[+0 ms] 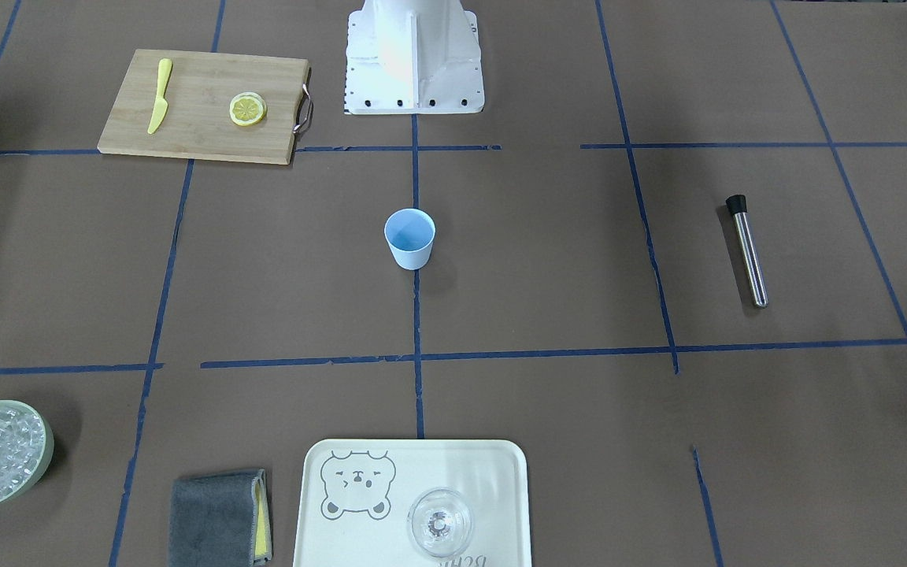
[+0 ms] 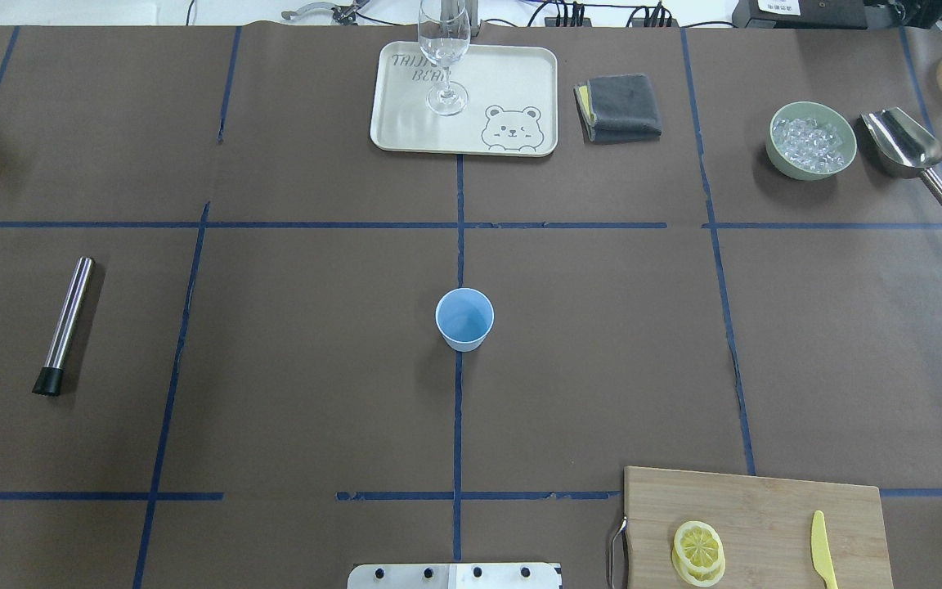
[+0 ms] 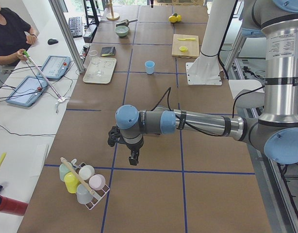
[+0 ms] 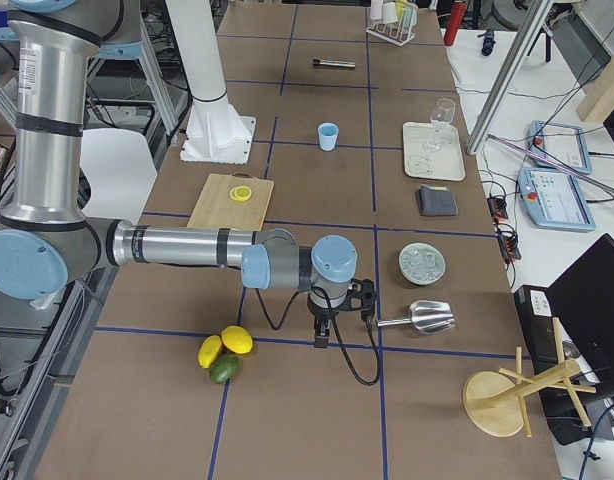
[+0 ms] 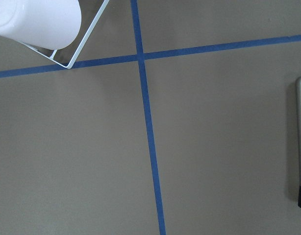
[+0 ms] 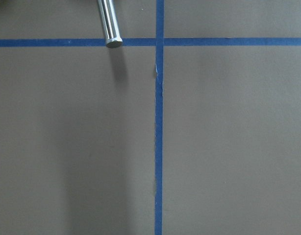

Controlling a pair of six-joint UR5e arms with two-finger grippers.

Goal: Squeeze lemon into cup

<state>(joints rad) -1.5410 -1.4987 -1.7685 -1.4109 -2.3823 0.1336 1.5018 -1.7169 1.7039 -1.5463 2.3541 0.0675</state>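
Lemon [image 2: 698, 541] on board [image 2: 765, 503], cup [image 2: 464, 318] mid-table, tray [image 2: 405, 123] lettered "BEAR"; jaws open or closed, cannot tell

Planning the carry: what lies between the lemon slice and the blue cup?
Between lemon and cup: only cutting board, then bare table, seen overhead.

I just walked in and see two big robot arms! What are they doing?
Nothing is being handled yet. The left gripper and the right gripper hang over the table at opposite ends. The lemon lies on the cutting board near the robot's right side, and the cup stands upright in the middle, apart from it. No squeezing has begun.
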